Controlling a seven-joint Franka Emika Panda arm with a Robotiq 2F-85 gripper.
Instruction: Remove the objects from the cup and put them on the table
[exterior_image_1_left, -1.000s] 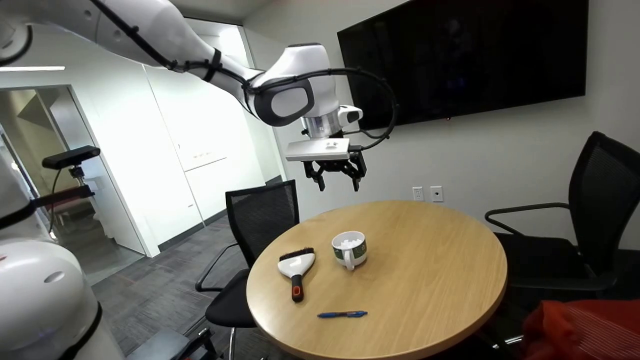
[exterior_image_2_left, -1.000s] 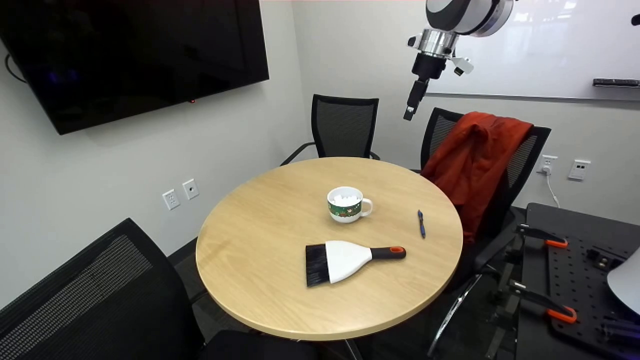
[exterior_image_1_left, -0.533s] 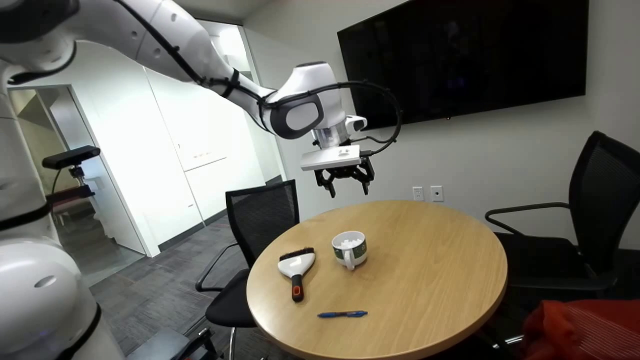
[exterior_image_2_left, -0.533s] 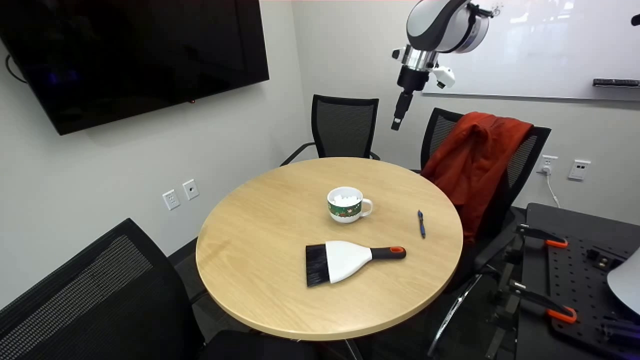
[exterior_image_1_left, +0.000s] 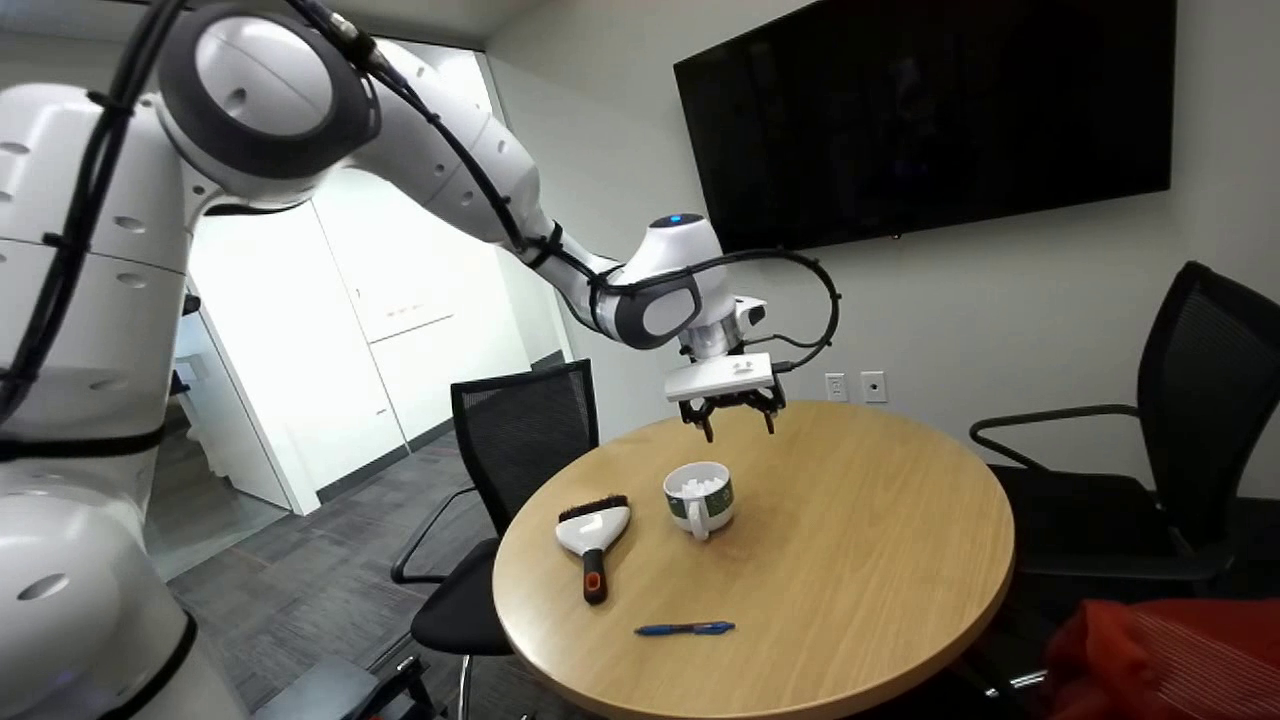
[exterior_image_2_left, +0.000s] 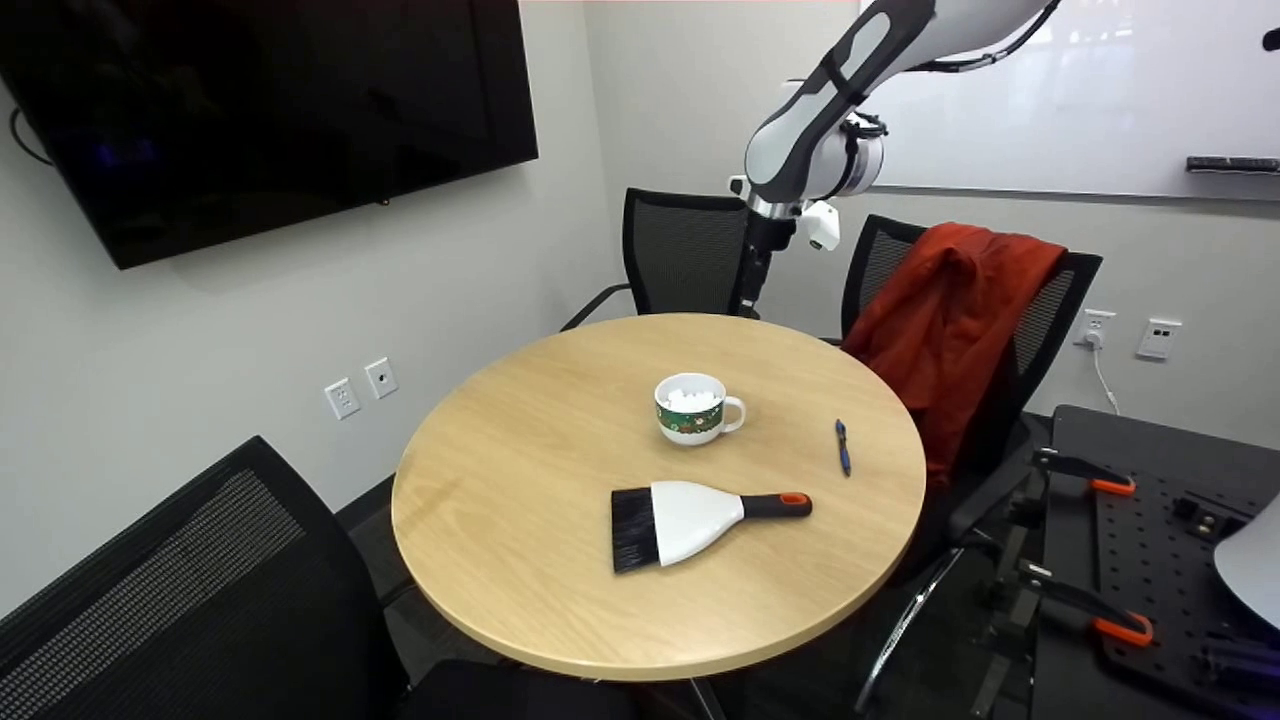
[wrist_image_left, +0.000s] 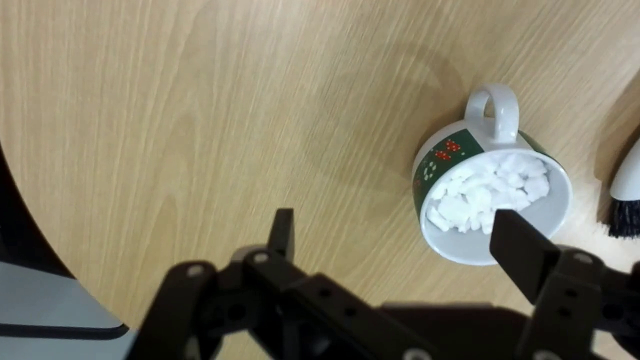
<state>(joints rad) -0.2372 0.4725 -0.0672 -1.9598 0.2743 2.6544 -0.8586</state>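
The cup (exterior_image_1_left: 718, 507) is a white mug with a green patterned band and a handle. It stands upright on the round light wood table (exterior_image_1_left: 850, 560) in both exterior views (exterior_image_2_left: 690, 425). The objects are a heap of small white pieces (wrist_image_left: 480, 195) inside the cup, also visible in an exterior view (exterior_image_2_left: 690, 402). My gripper (exterior_image_1_left: 739, 433) is open and empty, above the table and apart from the cup. In the wrist view the gripper (wrist_image_left: 395, 214) has its fingers spread wide; the right finger overlaps the near part of the cup's rim.
A brush (exterior_image_2_left: 695, 520) with white body and black bristles lies beside the cup. A blue pen (exterior_image_1_left: 685, 629) lies near the table edge. Black chairs (exterior_image_1_left: 525, 430) stand around the table, one with a red jacket (exterior_image_2_left: 950, 310). A dark screen (exterior_image_1_left: 930, 120) hangs on the wall.
The arm has come down toward the table, bringing the gripper lower and nearer the cup. The gripper has stayed open. The cup, white pieces, brush and pen have not moved.
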